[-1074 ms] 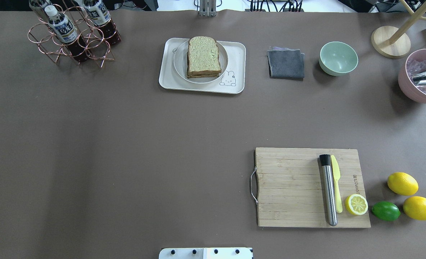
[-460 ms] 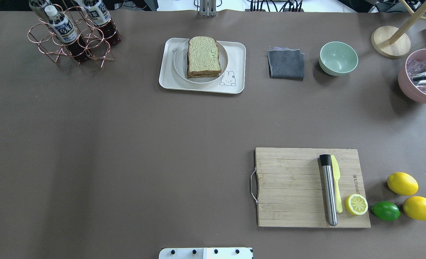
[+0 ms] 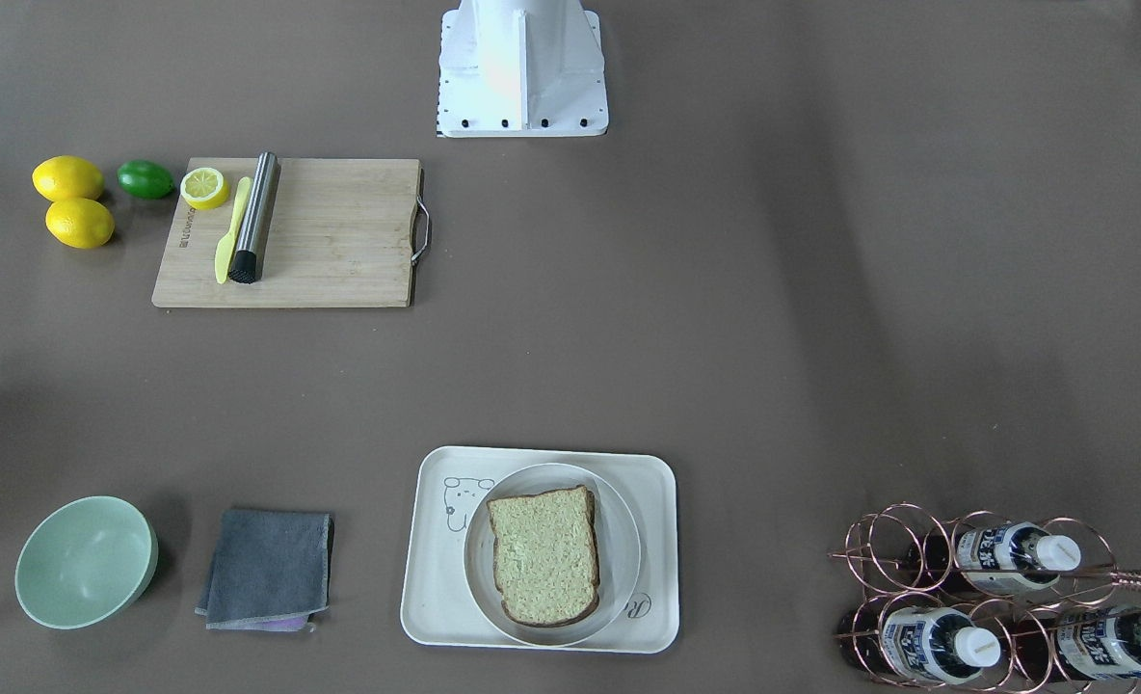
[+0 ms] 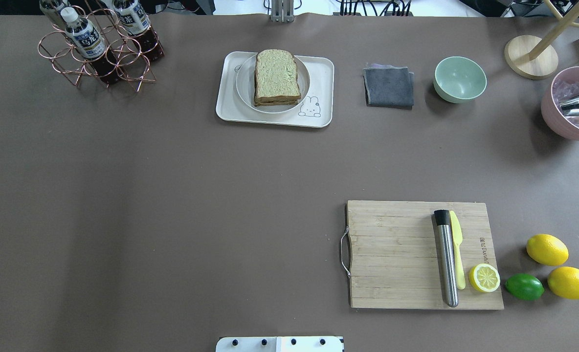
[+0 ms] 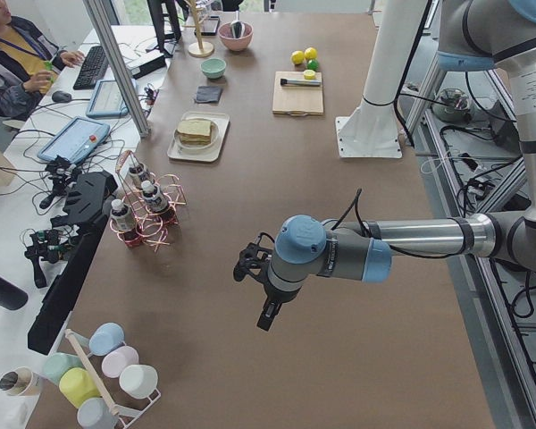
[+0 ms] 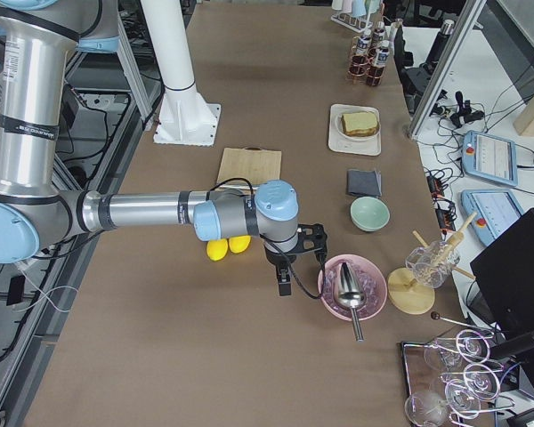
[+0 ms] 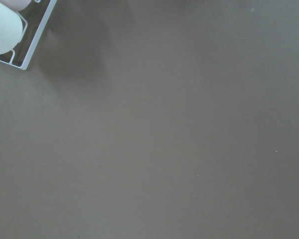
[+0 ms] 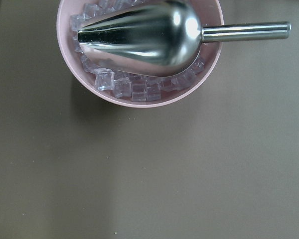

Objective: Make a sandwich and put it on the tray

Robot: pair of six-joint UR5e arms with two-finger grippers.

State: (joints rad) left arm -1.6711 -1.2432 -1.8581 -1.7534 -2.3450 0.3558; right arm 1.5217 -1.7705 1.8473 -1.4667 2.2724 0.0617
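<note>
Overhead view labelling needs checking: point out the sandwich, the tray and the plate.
sandwich (image 4: 277, 74), overhead view, top slice's middle
tray (image 4: 228, 105), overhead view, bare lower-left corner
plate (image 4: 244, 85), overhead view, bare left side

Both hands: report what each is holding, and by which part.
Nothing shows in either. The left hand hangs over the table; the right hand hangs beside the pink ice bowl. The sandwich lies ungripped on the plate on the tray.

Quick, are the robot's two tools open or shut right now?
The left tool: cannot tell, it shows only in a side view.
The right tool: cannot tell, same reason.
</note>
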